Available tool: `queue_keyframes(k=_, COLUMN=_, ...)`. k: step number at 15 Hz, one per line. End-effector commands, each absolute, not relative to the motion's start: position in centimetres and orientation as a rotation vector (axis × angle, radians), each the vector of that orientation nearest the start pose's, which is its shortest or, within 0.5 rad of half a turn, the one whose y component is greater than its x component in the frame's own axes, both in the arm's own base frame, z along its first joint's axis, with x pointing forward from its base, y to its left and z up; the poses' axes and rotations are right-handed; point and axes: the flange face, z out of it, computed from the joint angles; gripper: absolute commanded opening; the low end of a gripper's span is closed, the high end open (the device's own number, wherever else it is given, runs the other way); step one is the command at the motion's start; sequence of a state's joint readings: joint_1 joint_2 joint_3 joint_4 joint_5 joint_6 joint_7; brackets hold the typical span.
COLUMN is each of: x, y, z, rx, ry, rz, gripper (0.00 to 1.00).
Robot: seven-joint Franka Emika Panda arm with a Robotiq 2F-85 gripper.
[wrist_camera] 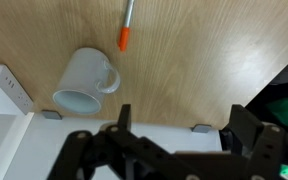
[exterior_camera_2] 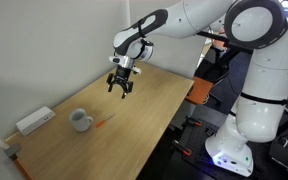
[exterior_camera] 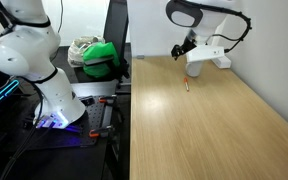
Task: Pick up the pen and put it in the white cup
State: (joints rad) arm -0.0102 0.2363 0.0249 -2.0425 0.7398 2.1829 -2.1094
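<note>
The pen (wrist_camera: pixel 126 27) is a thin stick with an orange tip, lying flat on the wooden table near the top of the wrist view. It also shows in both exterior views (exterior_camera: pixel 185 87) (exterior_camera_2: pixel 104 121). The white cup (wrist_camera: pixel 84 82) lies just beside it, its mouth facing the camera. The cup also shows in both exterior views (exterior_camera: pixel 194 68) (exterior_camera_2: pixel 80 121). My gripper (wrist_camera: pixel 184 125) is open and empty. It hangs in the air above the table (exterior_camera_2: pixel 119 86), apart from the cup and the pen, and it also shows in an exterior view (exterior_camera: pixel 183 47).
A flat white rectangular block (exterior_camera_2: pixel 34 121) lies by the wall beyond the cup, also at the left of the wrist view (wrist_camera: pixel 2 90). A green bag (exterior_camera: pixel 102 55) sits off the table. The table's edge (wrist_camera: pixel 200 128) with metal brackets runs under the gripper.
</note>
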Motion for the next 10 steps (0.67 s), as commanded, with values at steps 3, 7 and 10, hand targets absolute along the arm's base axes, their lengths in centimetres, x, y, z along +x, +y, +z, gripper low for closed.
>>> queue_keyframes(k=3, x=59.5, y=3.2, z=31.8, rx=2.248, ry=2.444, rz=0.921, gripper=1.00)
queue_keyframes(k=7, x=60.2, y=3.3, z=29.6, rx=2.254, ry=2.372, rz=1.033, gripper=1.00)
queue_keyframes(k=10, x=60.3, y=3.7, z=27.9, rx=2.287, ry=2.369, rz=1.077, gripper=1.00)
